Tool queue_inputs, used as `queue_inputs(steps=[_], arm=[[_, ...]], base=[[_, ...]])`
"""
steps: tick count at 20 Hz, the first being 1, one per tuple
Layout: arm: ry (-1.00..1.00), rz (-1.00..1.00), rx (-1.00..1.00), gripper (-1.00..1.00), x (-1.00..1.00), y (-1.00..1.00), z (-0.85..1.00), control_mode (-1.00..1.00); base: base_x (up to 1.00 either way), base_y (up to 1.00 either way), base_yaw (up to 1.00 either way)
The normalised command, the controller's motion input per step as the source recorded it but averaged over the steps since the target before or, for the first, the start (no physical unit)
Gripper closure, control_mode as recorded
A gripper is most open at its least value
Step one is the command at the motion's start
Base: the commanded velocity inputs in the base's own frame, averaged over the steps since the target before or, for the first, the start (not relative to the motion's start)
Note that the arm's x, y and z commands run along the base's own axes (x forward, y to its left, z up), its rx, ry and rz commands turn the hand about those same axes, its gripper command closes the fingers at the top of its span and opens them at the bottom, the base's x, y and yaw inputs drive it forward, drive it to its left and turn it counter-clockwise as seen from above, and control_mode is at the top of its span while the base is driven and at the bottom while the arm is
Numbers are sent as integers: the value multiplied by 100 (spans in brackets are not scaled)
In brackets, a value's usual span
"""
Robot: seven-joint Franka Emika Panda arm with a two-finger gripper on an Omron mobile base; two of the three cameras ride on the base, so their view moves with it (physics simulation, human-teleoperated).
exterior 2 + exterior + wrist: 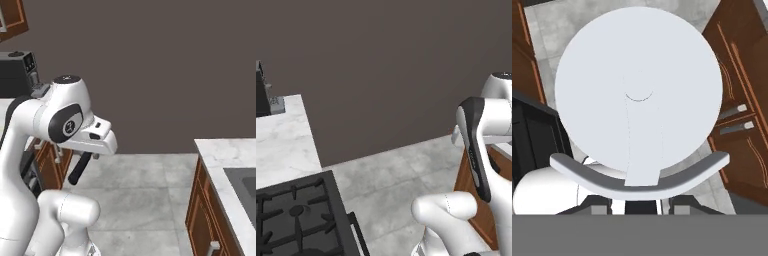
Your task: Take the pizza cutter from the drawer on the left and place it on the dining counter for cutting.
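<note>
Pizza cutter (637, 95) clamped in the tool (641, 204), seen from the hand camera: round pale-grey wheel blade standing directly ahead of the two dark fingertips (594, 204), pale stem running down from the wheel's centre to the curved grey guard crossing just above the tips, black handle in the narrow gap between them. Tool closed on that handle, with the wheel held in the air over the grey tiled floor (542, 30), well clear of any worktop. Brown cabinet fronts (747, 75) with silver bar handles off to one side of the blade, a black appliance front (532, 135) to the other. From the base cameras: white arm (55, 120) folded over open floor, a black hob (296, 215) set beside a marble worktop (281, 145) on the left, a second marble worktop (225, 150) over brown cabinets on the right.
</note>
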Motion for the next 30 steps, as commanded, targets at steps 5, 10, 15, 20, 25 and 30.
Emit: queue_inputs(steps=[5, 10, 15, 20, 25, 30], arm=[[0, 0, 0, 100, 0, 0, 0, 100], [0, 0, 0, 100, 0, 0, 0, 100], [0, 0, 0, 100, 0, 0, 0, 100], [0, 0, 0, 100, 0, 0, 0, 100], [0, 0, 0, 100, 0, 0, 0, 100], [0, 0, 0, 100, 0, 0, 0, 100]], base=[[-23, -28, 9], [43, -26, 20], [92, -32, 26], [98, -33, 25], [100, -21, 19], [84, -38, 1]])
